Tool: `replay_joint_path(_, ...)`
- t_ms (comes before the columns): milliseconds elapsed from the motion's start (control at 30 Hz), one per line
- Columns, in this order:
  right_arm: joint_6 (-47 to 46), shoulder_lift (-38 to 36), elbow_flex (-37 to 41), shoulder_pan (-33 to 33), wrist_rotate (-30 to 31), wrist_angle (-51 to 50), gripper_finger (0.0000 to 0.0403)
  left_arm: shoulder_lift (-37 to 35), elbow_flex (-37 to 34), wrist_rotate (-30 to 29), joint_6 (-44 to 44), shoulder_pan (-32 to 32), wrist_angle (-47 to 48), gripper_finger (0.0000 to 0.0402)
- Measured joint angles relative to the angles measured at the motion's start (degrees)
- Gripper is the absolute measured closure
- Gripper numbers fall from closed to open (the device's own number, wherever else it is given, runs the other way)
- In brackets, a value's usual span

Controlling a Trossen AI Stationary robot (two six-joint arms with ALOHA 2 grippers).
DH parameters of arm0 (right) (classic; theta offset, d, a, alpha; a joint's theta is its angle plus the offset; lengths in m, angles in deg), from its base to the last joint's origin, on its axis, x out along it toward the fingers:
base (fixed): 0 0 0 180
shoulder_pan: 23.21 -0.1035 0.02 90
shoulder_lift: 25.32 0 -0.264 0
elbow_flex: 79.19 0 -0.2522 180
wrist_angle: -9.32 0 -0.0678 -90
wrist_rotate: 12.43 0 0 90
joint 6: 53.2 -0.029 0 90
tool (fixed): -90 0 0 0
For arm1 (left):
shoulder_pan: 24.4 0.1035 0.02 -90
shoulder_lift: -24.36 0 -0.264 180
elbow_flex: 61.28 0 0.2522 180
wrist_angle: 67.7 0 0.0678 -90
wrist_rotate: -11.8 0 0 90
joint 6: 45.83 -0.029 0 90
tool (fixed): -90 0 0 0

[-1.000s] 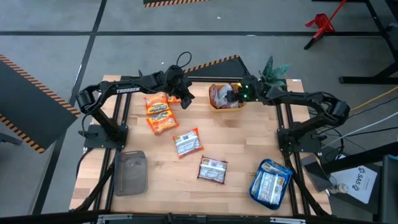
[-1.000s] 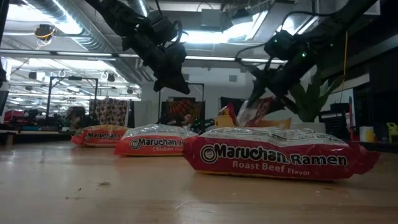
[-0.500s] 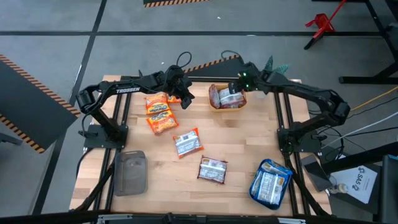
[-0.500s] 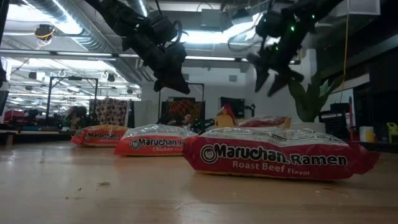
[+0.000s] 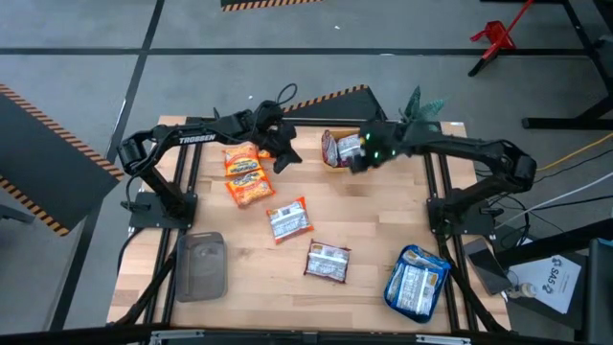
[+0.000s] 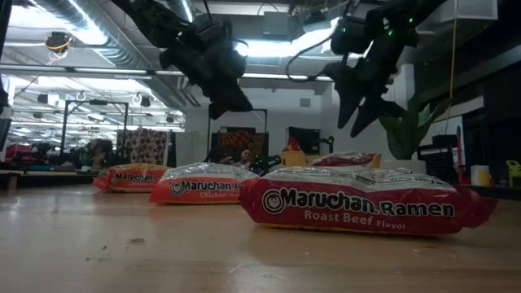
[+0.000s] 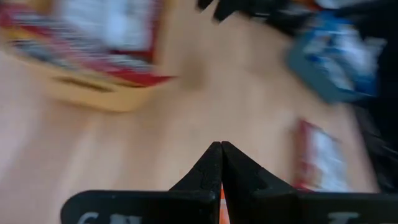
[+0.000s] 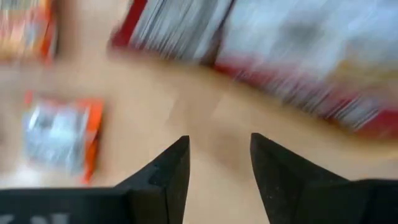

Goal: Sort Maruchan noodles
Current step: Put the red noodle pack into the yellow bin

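Note:
Red Maruchan noodle packets [image 5: 337, 146] lie in a yellow bowl [image 5: 337, 165] at the far middle of the table. My right gripper [image 5: 356, 159] hovers open above the bowl's near rim, with nothing between its fingers [image 8: 217, 155]. My left gripper [image 5: 281, 151] hangs shut and empty in the air left of the bowl, beside two orange packets [image 5: 245, 174] lying flat on the table. An orange-and-white packet [image 5: 288, 220] and a red one [image 5: 328, 262] lie flat near the table's middle. The red packet [image 6: 366, 203] fills the front of the low view.
A blue tray [image 5: 391, 287] holding blue packets [image 5: 417, 281] sits at the near right corner. A grey tray [image 5: 203, 265] stands at the near left. A green plant [image 5: 421, 103] stands to the right of the bowl, at the far edge. Bare wood lies between the bowl and the loose packets.
My right gripper has risen out of the bowl, tipped down and come toward the near edge. The red packet that stood tipped up at its fingers now lies flat in the bowl. My left gripper has turned at the wrist and shifted a little toward the near edge.

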Motion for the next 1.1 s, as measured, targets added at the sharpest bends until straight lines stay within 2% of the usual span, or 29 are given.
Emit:
replay_joint_path(100,-5.8,0.0,0.0,-8.9,-0.6,-0.6,0.0251,0.0,0.0,9.0,-2.1,-0.7,0.2,0.0401)
replay_joint_path(200,-11.3,0.0,0.0,-18.8,-0.9,3.1,0.0251,0.0,0.0,13.9,-3.2,-2.4,0.3,0.0401)
replay_joint_path(333,-20.1,0.8,0.0,-30.9,3.4,9.8,0.0251,0.0,0.0,13.9,-4.3,-5.2,0.5,0.0401)
replay_joint_path(500,-26.2,4.8,0.0,-41.3,10.2,18.8,0.0251,0.0,0.0,10.5,-4.3,-8.2,1.5,0.0401)
replay_joint_path(633,-29.2,9.7,0.0,-45.0,10.8,23.5,0.0251,0.0,0.0,10.8,-4.7,-9.6,3.9,0.0401)
replay_joint_path(800,-29.2,15.5,0.0,-47.2,7.0,27.0,0.0251,0.0,0.0,10.0,-5.4,-10.3,6.3,0.0401)
replay_joint_path(933,-29.0,17.9,0.0,-47.2,5.9,24.3,0.0251,0.0,0.0,9.5,-4.3,-10.4,6.5,0.0401)
replay_joint_path(1100,-29.0,18.6,-0.1,-45.0,10.6,18.2,0.0251,0.0,0.0,8.0,-3.9,-10.4,6.3,0.0401)
